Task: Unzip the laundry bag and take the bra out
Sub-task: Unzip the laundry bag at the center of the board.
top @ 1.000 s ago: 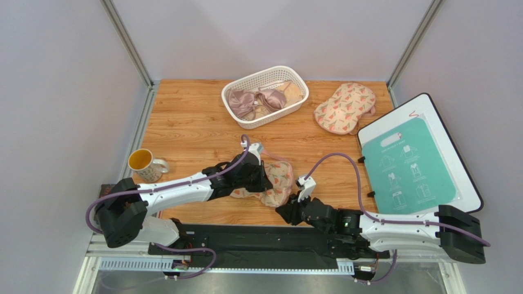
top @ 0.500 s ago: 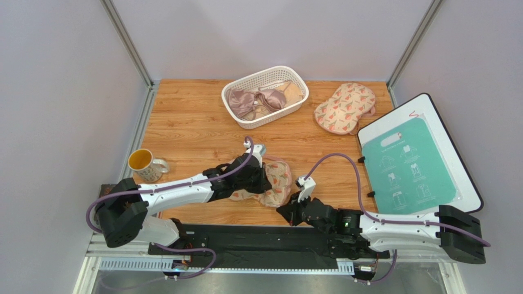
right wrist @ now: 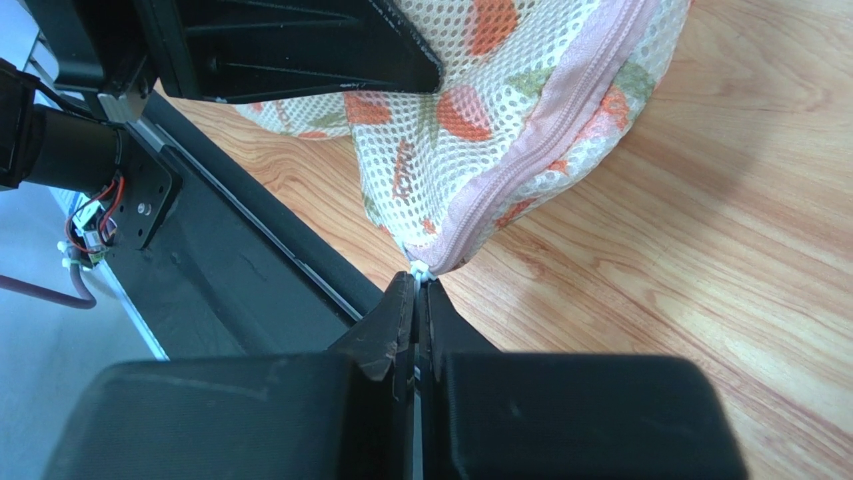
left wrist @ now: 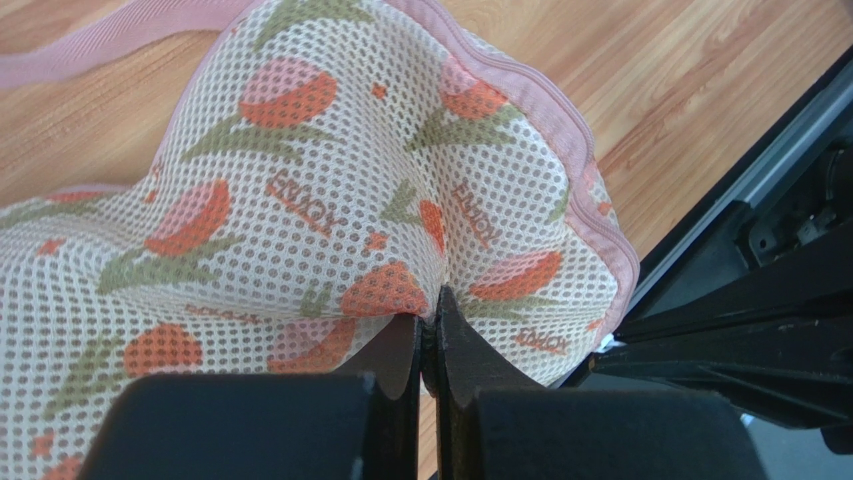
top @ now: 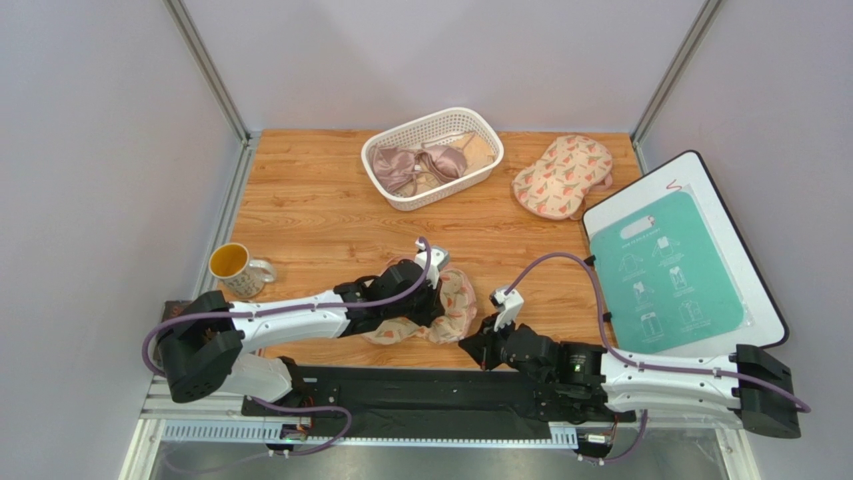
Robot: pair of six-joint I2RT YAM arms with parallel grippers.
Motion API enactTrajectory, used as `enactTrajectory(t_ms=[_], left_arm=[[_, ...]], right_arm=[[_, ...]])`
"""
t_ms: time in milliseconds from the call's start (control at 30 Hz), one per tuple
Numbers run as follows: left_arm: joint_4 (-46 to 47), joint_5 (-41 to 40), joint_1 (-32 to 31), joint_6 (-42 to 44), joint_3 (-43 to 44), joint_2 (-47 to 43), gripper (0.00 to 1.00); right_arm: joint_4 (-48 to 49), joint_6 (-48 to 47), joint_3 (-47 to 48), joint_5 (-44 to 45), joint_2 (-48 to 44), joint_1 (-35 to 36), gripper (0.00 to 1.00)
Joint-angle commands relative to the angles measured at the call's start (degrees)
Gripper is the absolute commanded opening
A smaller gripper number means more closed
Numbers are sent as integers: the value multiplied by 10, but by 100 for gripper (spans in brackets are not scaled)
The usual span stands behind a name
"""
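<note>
The laundry bag (top: 459,300), beige mesh printed with red flowers and edged by a pink zip (right wrist: 546,140), lies bunched near the table's front edge. My left gripper (top: 437,305) is shut on a pinch of its mesh (left wrist: 300,200), the fingertips (left wrist: 456,330) pressed together in the fabric. My right gripper (top: 467,346) is shut on the small white zip pull (right wrist: 419,271) at the bag's near corner (right wrist: 481,130). The bra is hidden; no yellow fabric shows through the mesh.
A white basket (top: 385,185) holding a mauve bra and a beige bra stands at the back. A second floral bag (top: 563,175) lies back right, beside a white board with a teal sheet (top: 669,268). A yellow mug (top: 235,265) sits left. The black base rail (right wrist: 240,270) runs just below the bag.
My right gripper has closed on the zip pull. My left gripper has turned nearly on the spot, and the bag lies about where it was.
</note>
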Motion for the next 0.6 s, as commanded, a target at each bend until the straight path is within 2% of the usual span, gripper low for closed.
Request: enactTrajectory(t_ms=[0,33,67,100,167,200,300,400,500,567], left_arm=[[1,2,-11,76,-5,-2,1],[2,10,-12,77,0,-8,7],[0,10,-14,76,3,-14,18],[-1,10,-15,80,5,-28,50],[-10,3,-22,87,9,-49,73],[-15,-2,-23,95,9,-72,99],[-38,-23,-30,119,0,-125,100],[-17,-23,-45,147,-43,-180,100],[40,22,-53,160,-107,-204,97],[73,41,-55,163,-119,-197,95]], right_arm=[[-32,-4,9,20,-4,0,0],[-31,-4,11,20,0,0,0],[-31,-3,16,22,6,0,0],[-31,-1,19,22,14,-1,0],[-32,0,24,20,19,-3,0],[-32,2,29,18,19,-4,0],[-42,6,37,17,15,-8,0],[-44,10,40,15,13,-12,0],[-42,13,40,9,14,-18,0],[-43,17,39,3,15,-22,0]])
